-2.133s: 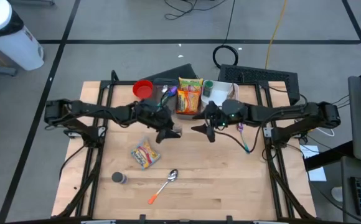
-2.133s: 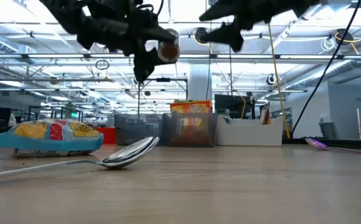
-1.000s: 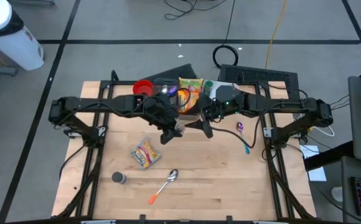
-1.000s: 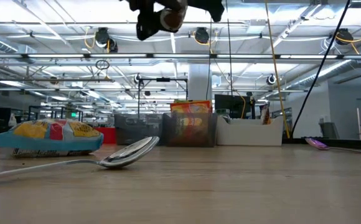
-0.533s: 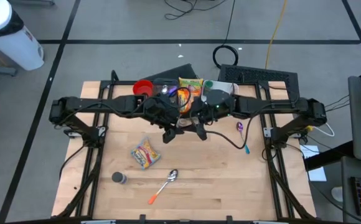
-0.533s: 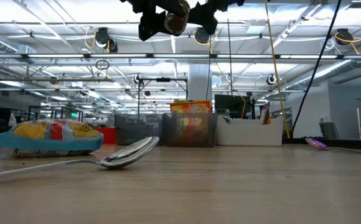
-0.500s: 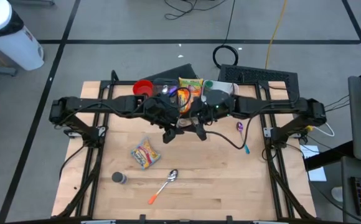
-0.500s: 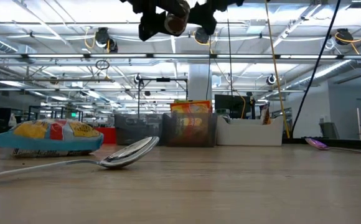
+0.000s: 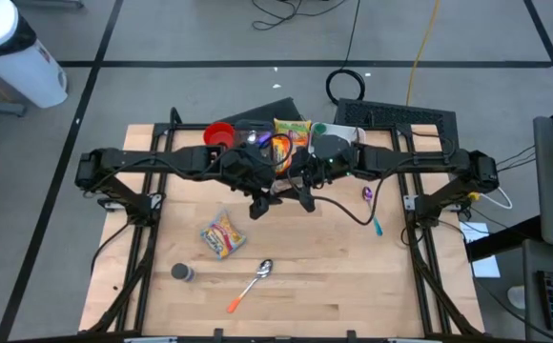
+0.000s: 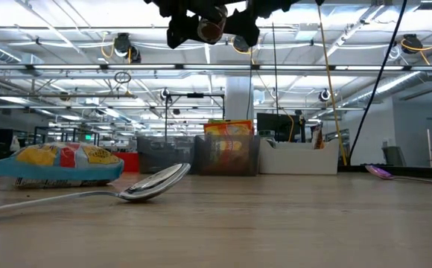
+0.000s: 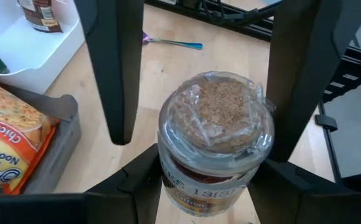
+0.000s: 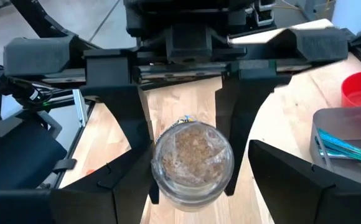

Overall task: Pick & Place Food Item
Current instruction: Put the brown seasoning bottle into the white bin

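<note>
The food item is a glass jar (image 11: 215,134) of brown powder with a film-covered top. It hangs high over the table's middle (image 9: 278,193), shut in my left gripper (image 11: 208,183), and shows at the top of the low view (image 10: 211,27). My right gripper (image 12: 193,186) faces it from the table's right, open. Its two fingers (image 11: 115,74) stand on either side of the jar's top end. I cannot tell whether they touch it. My left gripper pinches the jar's labelled body (image 11: 183,186), near its bottom end, between its two fingers. The fingers come from the table's left, slanting down. The jar sticks out ahead of them, top end toward my right gripper, lifted clear of the table.
On the table lie a yellow snack bag (image 9: 222,234), a spoon with an orange handle (image 9: 253,283), a small dark cylinder (image 9: 181,272) and a purple spoon (image 9: 370,205). At the far edge stand a red cup (image 9: 219,135), a grey bin with a noodle packet (image 9: 292,145) and a white bin (image 9: 341,138).
My right gripper has come up a little and toward the table's left, up to the jar, so its open fingers now flank the jar's top end. The jar has stayed in place in my left gripper.
</note>
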### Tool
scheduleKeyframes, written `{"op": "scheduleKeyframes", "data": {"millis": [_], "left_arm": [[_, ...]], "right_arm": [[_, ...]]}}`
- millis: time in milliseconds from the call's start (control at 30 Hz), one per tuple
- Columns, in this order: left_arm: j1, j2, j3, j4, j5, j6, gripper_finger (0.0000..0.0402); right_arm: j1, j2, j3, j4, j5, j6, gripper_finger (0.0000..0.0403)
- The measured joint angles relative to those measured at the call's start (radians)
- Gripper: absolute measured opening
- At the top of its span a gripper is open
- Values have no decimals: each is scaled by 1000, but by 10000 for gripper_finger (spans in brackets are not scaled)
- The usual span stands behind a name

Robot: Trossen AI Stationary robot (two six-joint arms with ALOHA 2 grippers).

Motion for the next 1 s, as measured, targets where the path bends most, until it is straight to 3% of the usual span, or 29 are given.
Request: {"op": "scheduleKeyframes", "data": {"millis": [167, 467, 1000], "left_arm": [[0, 0, 0, 0, -8, 9, 201], [0, 0, 0, -1, -9, 14, 201], [0, 0, 0, 0, -5, 8, 201]], "right_arm": [[0, 0, 0, -10, -1, 0, 239], [0, 0, 0, -10, -4, -13, 175], [-2, 0, 0, -4, -23, -16, 168]]}}
